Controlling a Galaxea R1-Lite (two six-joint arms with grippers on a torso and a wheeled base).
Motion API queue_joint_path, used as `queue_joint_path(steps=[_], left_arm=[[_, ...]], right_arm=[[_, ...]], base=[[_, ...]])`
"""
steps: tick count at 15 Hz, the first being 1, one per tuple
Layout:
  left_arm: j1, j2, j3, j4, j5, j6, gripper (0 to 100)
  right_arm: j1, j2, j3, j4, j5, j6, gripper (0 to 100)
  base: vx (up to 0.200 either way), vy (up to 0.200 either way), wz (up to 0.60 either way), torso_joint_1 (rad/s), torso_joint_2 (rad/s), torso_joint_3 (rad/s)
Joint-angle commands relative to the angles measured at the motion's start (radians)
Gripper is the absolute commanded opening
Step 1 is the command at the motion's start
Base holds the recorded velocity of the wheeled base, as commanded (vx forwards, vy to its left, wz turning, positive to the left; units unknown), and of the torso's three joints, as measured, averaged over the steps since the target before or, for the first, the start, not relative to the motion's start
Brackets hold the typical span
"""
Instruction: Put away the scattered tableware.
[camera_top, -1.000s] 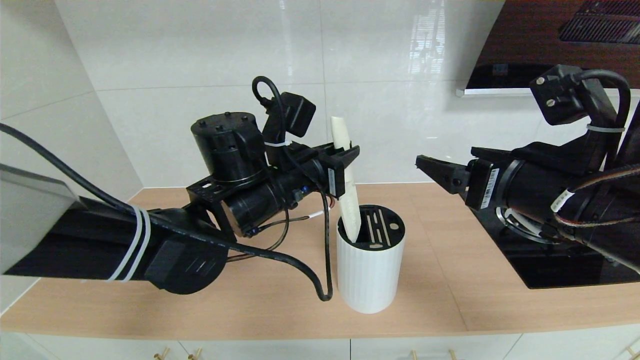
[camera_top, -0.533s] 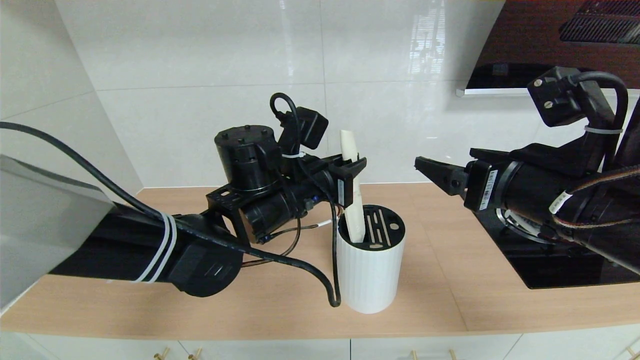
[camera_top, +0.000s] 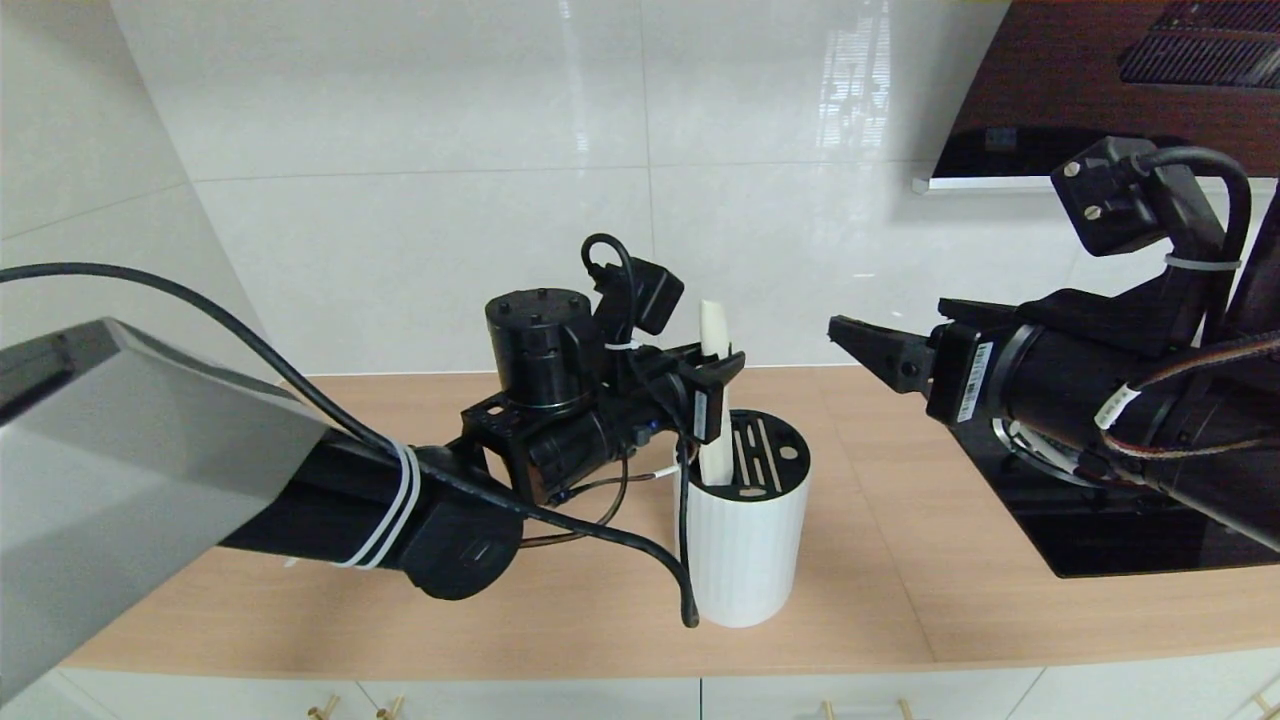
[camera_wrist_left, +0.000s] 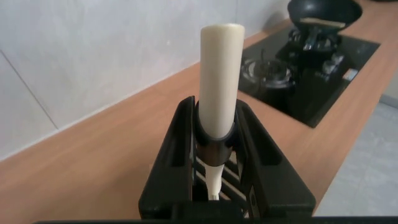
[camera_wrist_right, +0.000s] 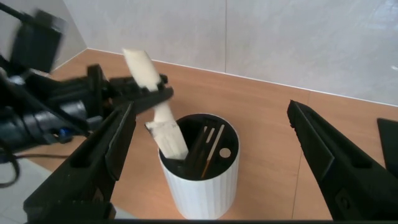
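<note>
We see the left gripper (camera_top: 718, 385) clenched on a cream utensil (camera_top: 713, 325). Its handle stands up above the fingers, and its lower end dips just below them into the white ribbed holder (camera_top: 742, 560) on the wooden counter (camera_top: 880, 560). The utensil sits in the holder's open section, on the left gripper's side of the black slotted insert (camera_wrist_right: 208, 146). The right gripper (camera_top: 848, 335) hangs released, fingers spread wide, above the holder's other side and apart from it.
</note>
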Motion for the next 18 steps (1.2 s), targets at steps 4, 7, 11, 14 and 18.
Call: queue_joint_path(steps=[4,7,11,14,18], left_arm=[[0.000,0.080,-0.023,0.000,0.008,-0.005,0],[-0.001,0.117,-0.025,-0.020,0.008,-0.005,0],[-0.006,0.163,-0.038,-0.034,0.016,-0.005,0],[-0.009,0.182,-0.049,-0.034,0.016,-0.006,0],[-0.009,0.185,-0.051,-0.061,0.040,-0.006,0]], right_arm=[[0.000,0.007,0.001,-0.001,0.000,0.000,100],[0.000,0.010,0.001,-0.001,0.000,0.000,100],[0.000,0.012,0.003,-0.001,0.000,0.000,100],[0.000,0.015,0.003,-0.001,0.000,0.000,100],[0.000,0.016,0.003,-0.001,0.000,0.000,100]], base=[[0.000,0.000,0.00,0.000,0.00,0.000],[0.000,0.000,0.00,0.000,0.00,0.000],[0.000,0.000,0.00,0.000,0.00,0.000],[0.000,0.000,0.00,0.000,0.00,0.000],[0.000,0.000,0.00,0.000,0.00,0.000]])
